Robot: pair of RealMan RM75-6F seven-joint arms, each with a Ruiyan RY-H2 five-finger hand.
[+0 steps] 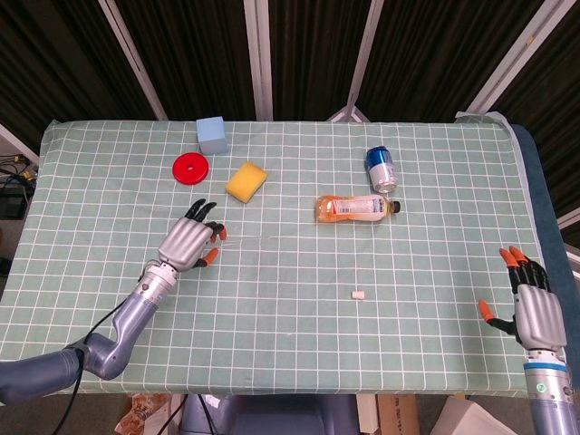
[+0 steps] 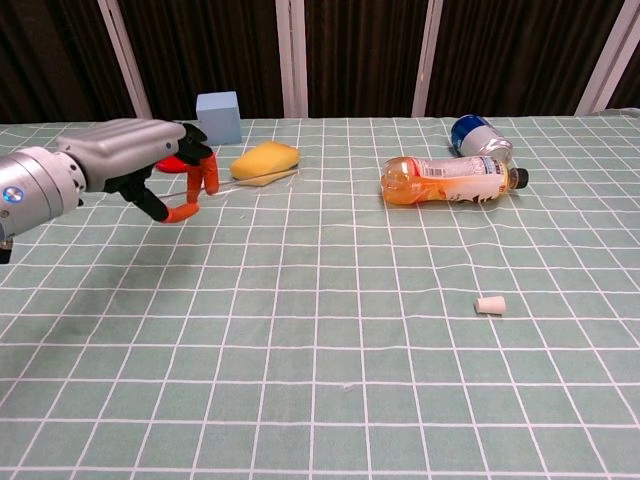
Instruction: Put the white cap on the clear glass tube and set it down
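Across the whole middle of both views lay the bench (image 1: pixel 435 272), under a green cloth with a white grid; its near edge was cut off in the chest view. Next in size, the left hand (image 2: pixel 150 165) hung clear of the cloth at about eight o'clock from the bench's centre, its arm running out of frame at the lower left. Its orange-tipped fingers (image 2: pixel 208 180) pinched one end of the clear glass tube (image 2: pixel 262 177), which stuck out toward three o'clock as a faint thin line, hard to make out against the cloth and the sponge behind it. The right hand (image 1: pixel 528 304) showed only in the head view, at four o'clock past the bench's edge, fingers spread and holding nothing; its forearm was cut off by the frame's bottom.

An orange drink bottle (image 2: pixel 450 180) lay on its side at one o'clock, with a blue can (image 2: pixel 478 135) just beyond it. A light blue cube (image 1: pixel 211 135) stood at eleven o'clock, a yellow sponge (image 1: pixel 246 181) nearer the centre, and a red disc (image 1: pixel 191 168) beside them, largely hidden behind the left hand in the chest view. Smallest, the white cap (image 2: pixel 490 305) lay on its side at five o'clock, well apart from the tube.
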